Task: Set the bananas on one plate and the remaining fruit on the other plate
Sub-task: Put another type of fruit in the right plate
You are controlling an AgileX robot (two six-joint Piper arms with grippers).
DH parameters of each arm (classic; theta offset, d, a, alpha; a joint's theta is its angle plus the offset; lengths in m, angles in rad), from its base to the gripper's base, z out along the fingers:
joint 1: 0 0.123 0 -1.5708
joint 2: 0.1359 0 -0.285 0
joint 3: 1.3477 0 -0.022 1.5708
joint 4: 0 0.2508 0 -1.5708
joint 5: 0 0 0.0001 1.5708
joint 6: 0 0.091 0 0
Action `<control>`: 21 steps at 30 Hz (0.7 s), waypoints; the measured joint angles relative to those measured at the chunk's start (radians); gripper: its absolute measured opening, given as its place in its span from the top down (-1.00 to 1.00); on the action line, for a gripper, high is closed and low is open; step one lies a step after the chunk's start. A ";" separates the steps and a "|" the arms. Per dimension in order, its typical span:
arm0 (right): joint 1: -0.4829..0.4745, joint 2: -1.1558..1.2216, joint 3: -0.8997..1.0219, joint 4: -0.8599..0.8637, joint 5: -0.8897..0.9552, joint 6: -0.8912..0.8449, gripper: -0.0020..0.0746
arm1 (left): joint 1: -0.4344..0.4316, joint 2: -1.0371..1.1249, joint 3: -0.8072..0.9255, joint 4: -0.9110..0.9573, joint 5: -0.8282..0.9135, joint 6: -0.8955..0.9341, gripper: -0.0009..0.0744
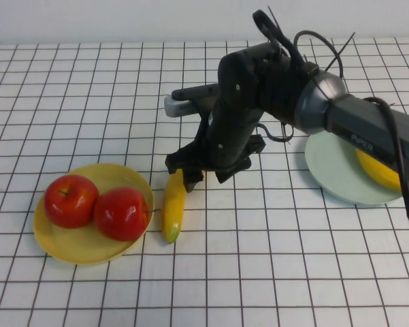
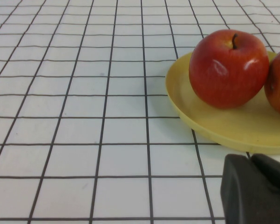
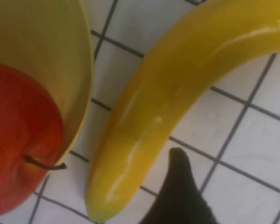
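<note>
One banana [image 1: 173,208] lies on the table just right of the pale yellow plate [image 1: 88,248], which holds two red apples [image 1: 70,199] [image 1: 122,212]. My right gripper [image 1: 204,174] hangs open over that banana's far end; in the right wrist view the banana [image 3: 167,93] lies beside one dark finger [image 3: 179,186], with an apple [image 3: 18,140] on the yellow plate [image 3: 46,56] close by. The second banana [image 1: 378,170] lies on the green-blue plate [image 1: 333,167], partly hidden by the arm. My left gripper [image 2: 249,157] is shut and empty near the yellow plate [image 2: 209,126] and apples [image 2: 228,67].
The right arm [image 1: 354,119] reaches across from the right over the green-blue plate. The table is a white cloth with a black grid [image 1: 272,272].
</note>
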 joint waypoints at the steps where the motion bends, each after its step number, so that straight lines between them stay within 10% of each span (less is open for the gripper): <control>1: 0.009 0.008 -0.009 0.000 0.005 0.012 -0.23 | 0.000 0.000 0.000 0.000 0.000 0.000 0.99; 21: 0.048 0.185 -0.217 0.052 0.047 0.091 -0.23 | 0.000 0.000 0.000 0.000 0.000 0.000 0.99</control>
